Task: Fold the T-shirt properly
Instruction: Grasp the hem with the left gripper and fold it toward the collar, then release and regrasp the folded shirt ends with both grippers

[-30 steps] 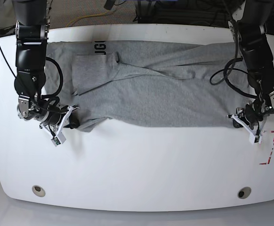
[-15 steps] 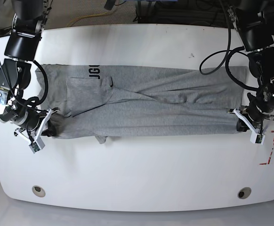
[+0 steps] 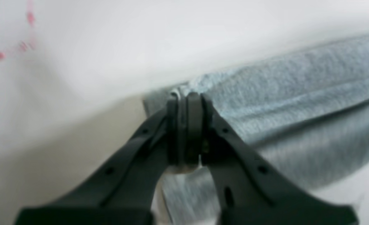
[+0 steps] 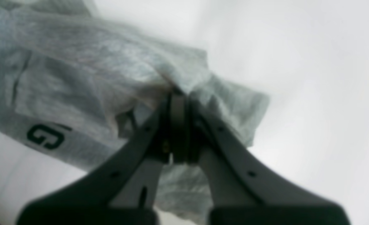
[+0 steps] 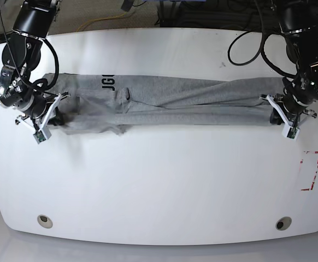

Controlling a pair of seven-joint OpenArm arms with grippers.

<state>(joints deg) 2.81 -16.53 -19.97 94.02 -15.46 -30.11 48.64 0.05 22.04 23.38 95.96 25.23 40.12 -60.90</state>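
T-shirt (image 5: 170,101) part-folded, near edge held up off table (image 5: 159,185) — pinched at both ends.

I see the T-shirt (image 5: 170,101) as heather grey with black block letters near one end. My table (image 5: 159,185) is plain white, with a red dashed mark (image 5: 311,170) by its edge. Both the left gripper (image 3: 184,97) and right gripper (image 4: 178,93) have black fingers.

bright even overhead light, base view sharp, motion smear on T-shirt (image 5: 164,101) toward 9 o'clock, faint shadows on white worktop (image 5: 159,185), both wrist views soft, blurred, washed out at 12 o'clock
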